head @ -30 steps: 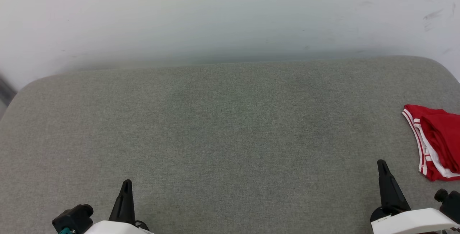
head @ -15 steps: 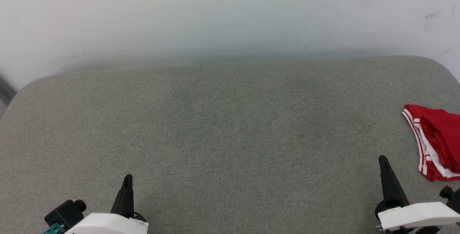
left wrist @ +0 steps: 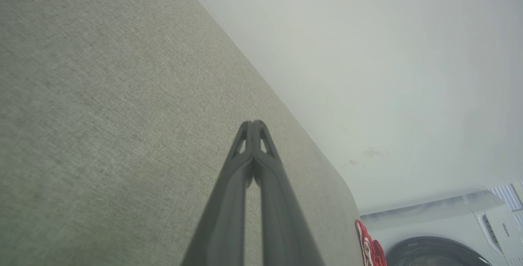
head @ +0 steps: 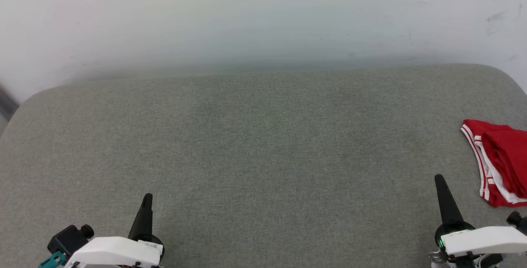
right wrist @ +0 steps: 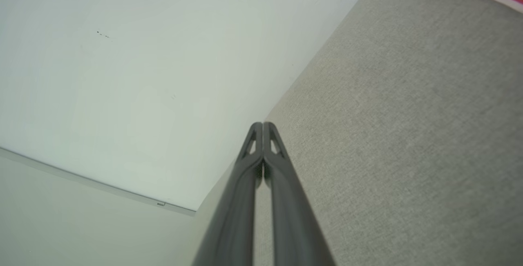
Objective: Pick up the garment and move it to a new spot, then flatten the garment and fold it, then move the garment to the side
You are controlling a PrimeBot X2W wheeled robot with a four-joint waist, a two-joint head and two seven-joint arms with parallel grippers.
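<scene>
Note: your garment (head: 500,161) lies folded, red with red-white striped trim, at the right edge of the grey fabric worktop (head: 263,144), partly cut off in the head view. Your left end effector (head: 147,198) and right end effector (head: 439,178) both have fingers pressed together, gripping nothing. The right one is near the garment, not touching it.
</scene>
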